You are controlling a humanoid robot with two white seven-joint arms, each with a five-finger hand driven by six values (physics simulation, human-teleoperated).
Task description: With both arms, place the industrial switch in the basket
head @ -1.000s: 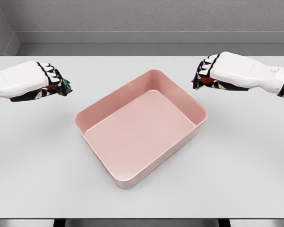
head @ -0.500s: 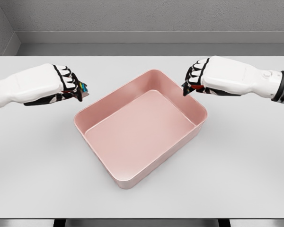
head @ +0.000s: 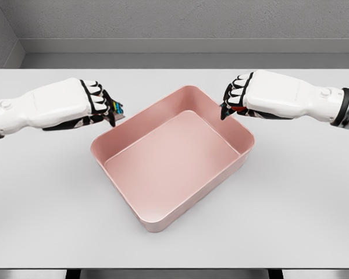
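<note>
— Two hands, both closer to the basket [head: 163, 224] than a second ago. Our left hand [head: 96, 103] has come in to just beside the basket's left corner, and our right hand [head: 237, 99] now hangs over its far right rim.

— What are they holding?

— Each has its fingers curled around something small. In the left we can see a bit of a multicoloured thing [head: 115, 110] sticking out beyond the knuckles toward the basket; in the right only a red patch shows under the fingers. We can't tell for sure what either piece is — presumably the switch or parts of it, but too little of it shows.

— And the basket itself?

— Pink, sitting on the table [head: 35, 203] where it was, with nothing in it yet. Nothing else lies on the table around it.

— So where does that leave us?

— We judge the carry is nearly done. The right hand is already above the basket's edge; the left needs a little more travel inward past the rim. After that both have to let go over the basket floor — not onto the wall, or the piece could tip outward onto the table.
</note>
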